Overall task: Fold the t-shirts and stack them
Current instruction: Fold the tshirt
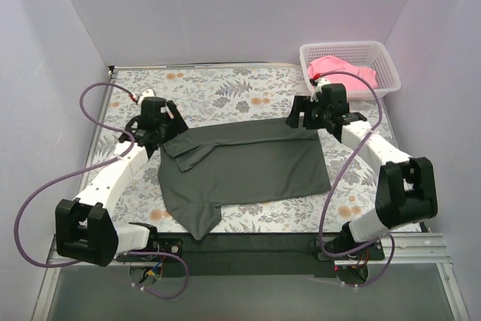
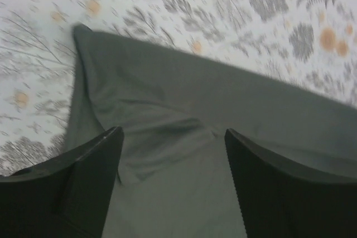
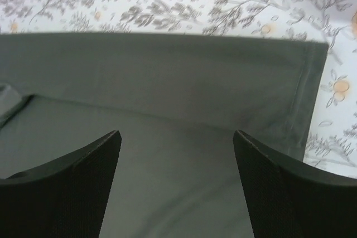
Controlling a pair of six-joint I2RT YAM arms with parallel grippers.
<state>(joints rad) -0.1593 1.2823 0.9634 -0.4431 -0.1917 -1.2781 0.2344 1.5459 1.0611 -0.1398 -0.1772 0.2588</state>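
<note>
The dark charcoal t-shirt [image 1: 248,167] lies flat on the floral table, its far edge folded over towards me and one sleeve sticking out at the near left. My left gripper [image 1: 164,134] hangs over its far left corner, jaws open with only cloth [image 2: 173,154] below. Over the far right corner my right gripper [image 1: 304,119] is open too, above the folded strip [image 3: 167,76]. The pink t-shirt [image 1: 342,71] lies bunched in the basket.
A white mesh basket [image 1: 379,58] stands at the far right corner of the floral tablecloth [image 1: 225,88]. White walls close in the left, back and right sides. Purple cables loop beside both arms.
</note>
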